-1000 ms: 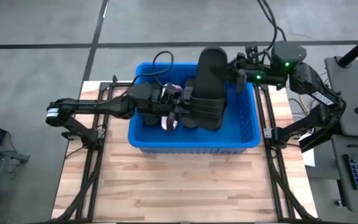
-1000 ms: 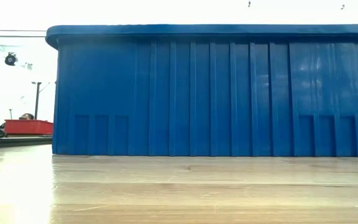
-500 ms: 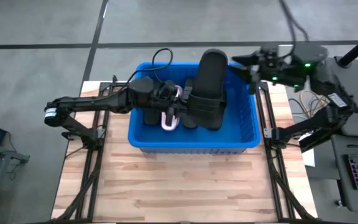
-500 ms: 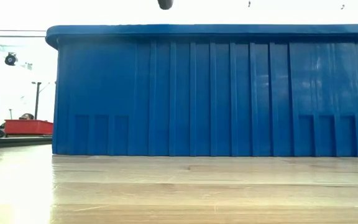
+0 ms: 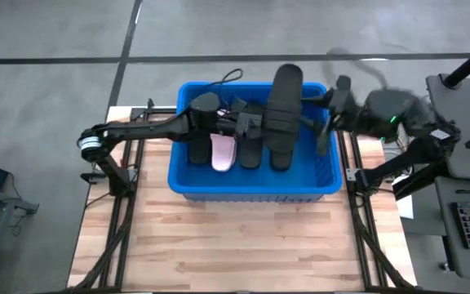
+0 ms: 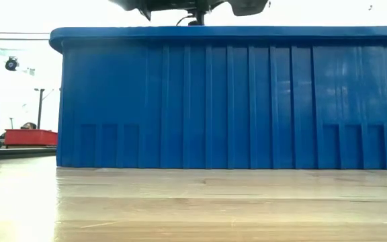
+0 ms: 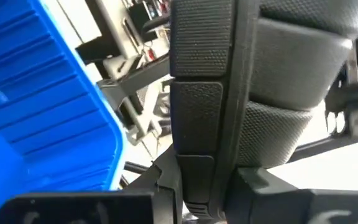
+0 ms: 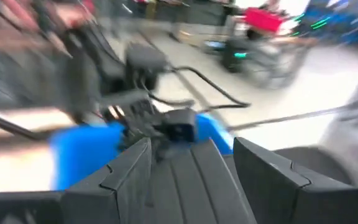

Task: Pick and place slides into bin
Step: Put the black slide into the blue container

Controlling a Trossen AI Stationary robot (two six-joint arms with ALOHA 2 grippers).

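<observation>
Big bright blue ribbed plastic bin [image 5: 188, 181] set on wood surface [image 5: 235, 245]. Pale pink slide [image 5: 222, 152] and matte black slides [image 5: 283, 106] held inside. Black slide pinched by left fingers [image 5: 243, 129]; right fingers [image 5: 330, 118] spread.

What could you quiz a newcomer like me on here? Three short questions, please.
1. True or false: the pink slide lies inside the blue bin.
2. Which one grips a black slide: A, the left pincer, or B, the right pincer?
3. Fill in: the right pincer's jaws stand ____.
Key: 1 true; 2 A; 3 open.
</observation>
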